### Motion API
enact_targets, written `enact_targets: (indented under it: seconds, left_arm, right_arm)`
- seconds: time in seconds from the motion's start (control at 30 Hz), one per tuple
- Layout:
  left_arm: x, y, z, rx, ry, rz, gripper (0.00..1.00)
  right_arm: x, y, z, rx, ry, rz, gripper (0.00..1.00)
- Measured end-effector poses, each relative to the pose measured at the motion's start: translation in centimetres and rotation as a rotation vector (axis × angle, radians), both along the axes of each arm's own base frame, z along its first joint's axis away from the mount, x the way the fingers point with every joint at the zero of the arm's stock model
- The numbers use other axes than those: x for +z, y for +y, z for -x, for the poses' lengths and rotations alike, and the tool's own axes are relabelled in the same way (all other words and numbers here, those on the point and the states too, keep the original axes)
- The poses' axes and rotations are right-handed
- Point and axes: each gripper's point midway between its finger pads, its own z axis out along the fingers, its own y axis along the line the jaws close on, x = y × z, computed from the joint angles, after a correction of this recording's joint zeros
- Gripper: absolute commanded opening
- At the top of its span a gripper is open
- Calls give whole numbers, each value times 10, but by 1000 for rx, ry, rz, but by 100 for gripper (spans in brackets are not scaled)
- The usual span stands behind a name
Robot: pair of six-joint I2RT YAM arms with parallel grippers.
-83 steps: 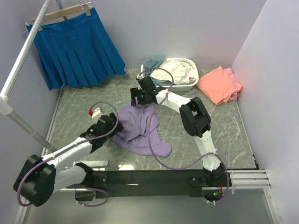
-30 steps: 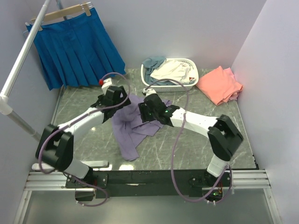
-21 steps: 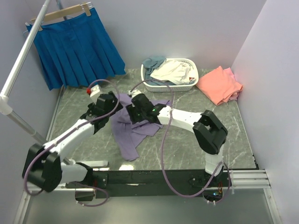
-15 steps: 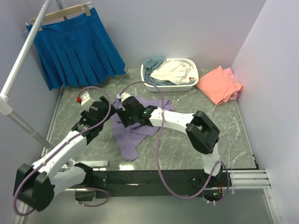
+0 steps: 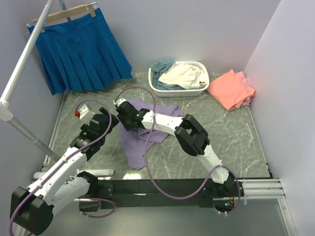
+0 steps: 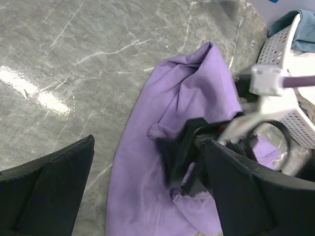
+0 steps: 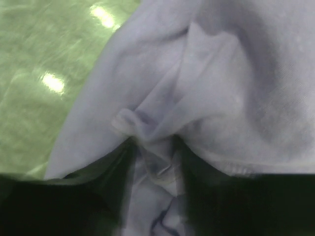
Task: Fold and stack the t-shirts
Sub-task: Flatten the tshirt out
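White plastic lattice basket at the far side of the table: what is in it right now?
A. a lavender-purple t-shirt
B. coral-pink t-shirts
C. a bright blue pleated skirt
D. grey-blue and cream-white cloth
D: the top view shows the white plastic lattice basket holding a grey-blue cloth at its left end and a cream-white cloth across the rest.

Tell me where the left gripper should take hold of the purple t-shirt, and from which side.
Probably the free long edge of the purple t-shirt, approached from the robot's left with a downward pinch: that edge lies flat toward the open left gripper, while the right gripper pinches the bunched upper fold.
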Motion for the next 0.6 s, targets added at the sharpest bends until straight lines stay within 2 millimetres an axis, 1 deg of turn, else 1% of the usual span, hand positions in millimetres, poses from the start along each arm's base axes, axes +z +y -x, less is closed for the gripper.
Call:
enact_targets:
  seconds: [0.03,0.13,0.2,0.27,0.33,0.37,0.4,0.43,0.53,0.6]
  left_arm:
    - [0,0,0,0,0,1,99]
    - [-1,1,2,1,2,1,99]
    - [-2,2,4,0,2,1,99]
    - [-1,2,6,-2,-3,4,99]
    - [1,1,7,-12,-10,7,99]
    - [2,0,7,-22,-11,9,99]
    - [2,-2,7,-37,-10,8,99]
    - [2,-5,7,-55,-10,10,99]
    - [2,-16,6,-116,-17,24,99]
    - [-2,-26,6,-175,-23,37,99]
  right_arm:
    - [-2,0,-3,-3,-7,13,0]
    - [-5,-5,-7,-27,-23,46,0]
    - [-1,-11,-10,-51,-49,53,0]
    - [1,-28,-7,-77,-74,72,0]
    - [12,-53,1,-105,-95,101,0]
    - [24,-68,5,-123,-114,105,0]
    - [35,-77,5,-138,-129,102,0]
    - [50,-88,6,-158,-151,91,0]
    - [106,-115,-6,-244,-239,22,0]
    - [140,-139,-16,-312,-296,-20,0]
